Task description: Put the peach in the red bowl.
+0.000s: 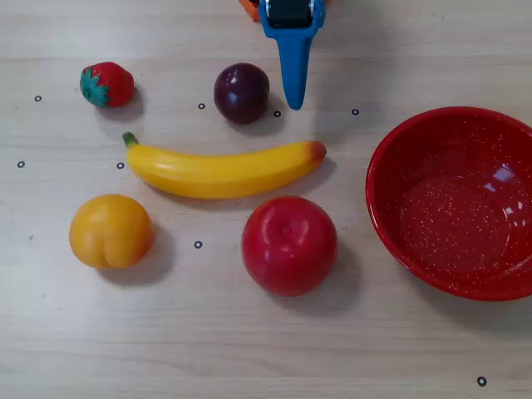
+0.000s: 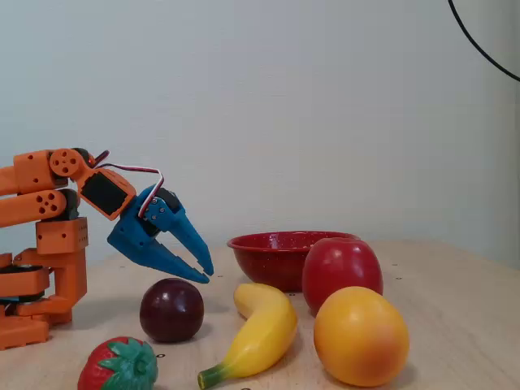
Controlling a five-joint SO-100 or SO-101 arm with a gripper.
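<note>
My jaws are nearly closed, tips just a sliver apart, gripping nothing. In the fixed view they hang above the surface, angled down, tips just above and to the right of the plum. In the overhead view the blue fingers come in from the top edge, tip just right of the plum, not touching it.

Peach sits on the surface at lower left in the overhead view, free of everything, well apart from my jaws. In the fixed view the peach is nearest the camera, in front of the apple.

Red bowl is at the right edge in the overhead view, upright, empty, partly cut off by the frame. In the fixed view the red bowl is behind the apple.

Between peach and bowl in the overhead view: apple, just beside the bowl's rim. Banana lies across the middle, above peach and apple. Strawberry at upper left.
</note>
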